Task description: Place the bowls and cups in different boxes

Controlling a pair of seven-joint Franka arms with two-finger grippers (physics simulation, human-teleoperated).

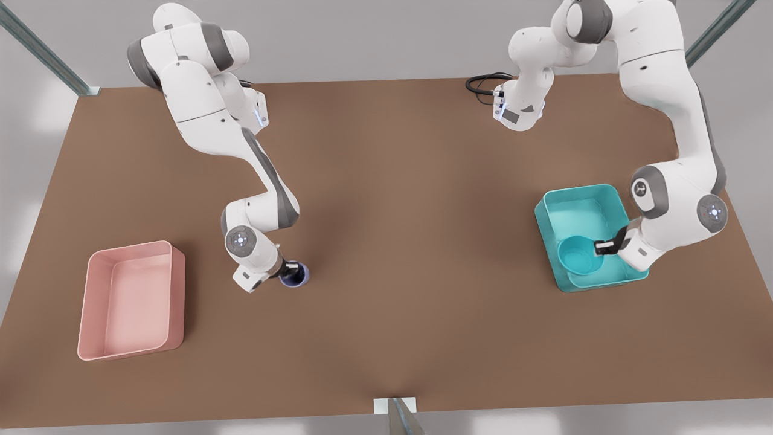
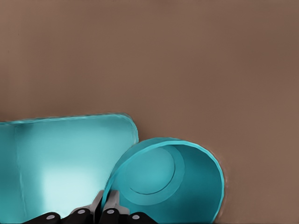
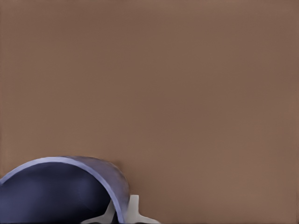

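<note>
A: While the brown table (image 1: 423,241) is logged, is any brand, label or writing noted?

B: No legible writing is made out on the trays, the vessels or the arms. Counts are entered as follows: two arms, two boxes, one bowl, one cup.

A: Where is the bowl recorded?

B: The teal bowl (image 1: 580,255) is seen over the near end of the teal box (image 1: 564,208), at the front view's right. Whether it is resting on the box floor or held just above it cannot be told. Its rim is clamped by the left gripper (image 1: 606,246); in the left wrist view one finger (image 2: 111,205) is seen inside the wall of the bowl (image 2: 170,179) and the other outside it, with the box (image 2: 60,158) alongside.

A: And the cup?

B: The lavender cup (image 1: 296,273) is found upright on the bare table, left of centre in the front view, well apart from the pink box (image 1: 90,314). Its rim is pinched by the right gripper (image 1: 288,270), narrow about the wall; in the right wrist view a finger (image 3: 134,210) is seen just outside the rim of the cup (image 3: 100,175).

A: Contents of the pink box?

B: Only its own floor and walls are seen.
</note>
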